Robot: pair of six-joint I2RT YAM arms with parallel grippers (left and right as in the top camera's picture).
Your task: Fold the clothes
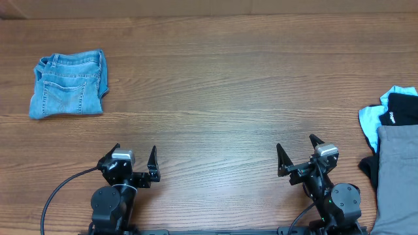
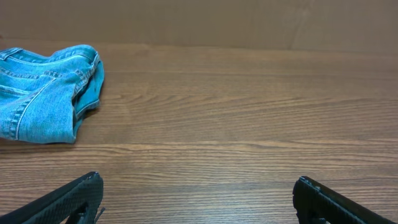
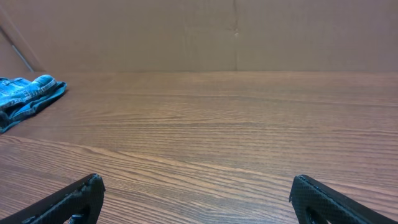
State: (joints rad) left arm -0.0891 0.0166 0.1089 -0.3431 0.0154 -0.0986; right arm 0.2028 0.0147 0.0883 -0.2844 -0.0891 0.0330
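Note:
The light-blue denim jeans (image 1: pixel 68 85) lie folded into a compact square at the far left of the wooden table, a stitched back pocket facing up. They also show in the left wrist view (image 2: pixel 46 93) and, small, in the right wrist view (image 3: pixel 28 96). My left gripper (image 1: pixel 135 155) is open and empty near the front edge, well short of the jeans. My right gripper (image 1: pixel 297 147) is open and empty near the front edge at the right. In the wrist views the left gripper (image 2: pixel 198 186) and the right gripper (image 3: pixel 196 186) have only bare wood between their fingers.
A pile of other garments lies at the right edge: a plain grey one (image 1: pixel 397 173), a black one (image 1: pixel 401 108) and a pale-blue one (image 1: pixel 370 124). A brown wall stands behind the table's far edge (image 3: pixel 236 37).

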